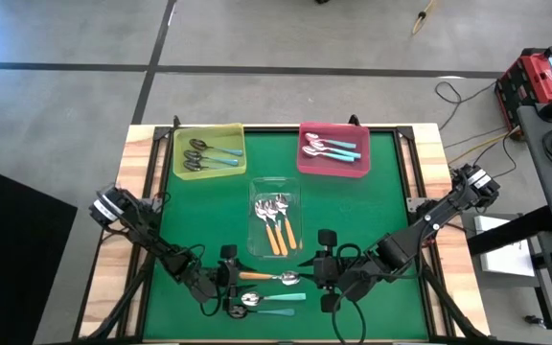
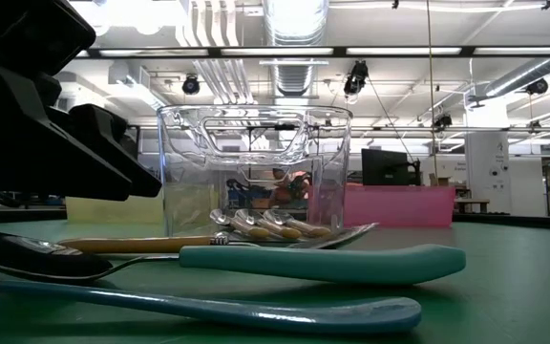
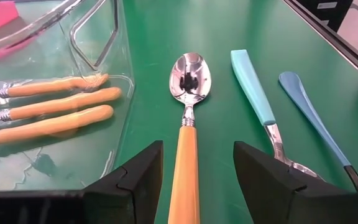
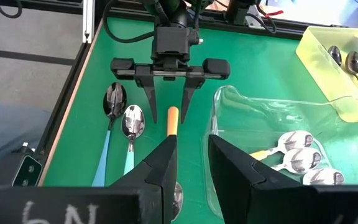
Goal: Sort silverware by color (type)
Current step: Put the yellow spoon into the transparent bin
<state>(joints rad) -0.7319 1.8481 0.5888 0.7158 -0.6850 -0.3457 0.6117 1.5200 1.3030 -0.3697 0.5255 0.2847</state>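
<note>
An orange-handled spoon [image 1: 268,277] with a shiny bowl lies flat on the green mat near the near edge. My left gripper [image 3: 197,149] is open, one finger on either side of its handle [image 3: 188,162], with a gap at each side. My right gripper [image 4: 193,140] is open near the bowl end of that spoon; the bowl [image 4: 178,196] shows between its fingers. Two more spoons lie just nearer: a teal-handled one [image 3: 253,87] and a blue-handled one [image 3: 309,112].
The clear tray [image 1: 276,218] at mid table holds three orange-handled spoons. The yellow tray [image 1: 209,151] far left holds dark-bowled, teal-handled spoons. The pink tray [image 1: 333,149] far right holds silver-bowled, teal-handled spoons. Open mat lies left and right of the clear tray.
</note>
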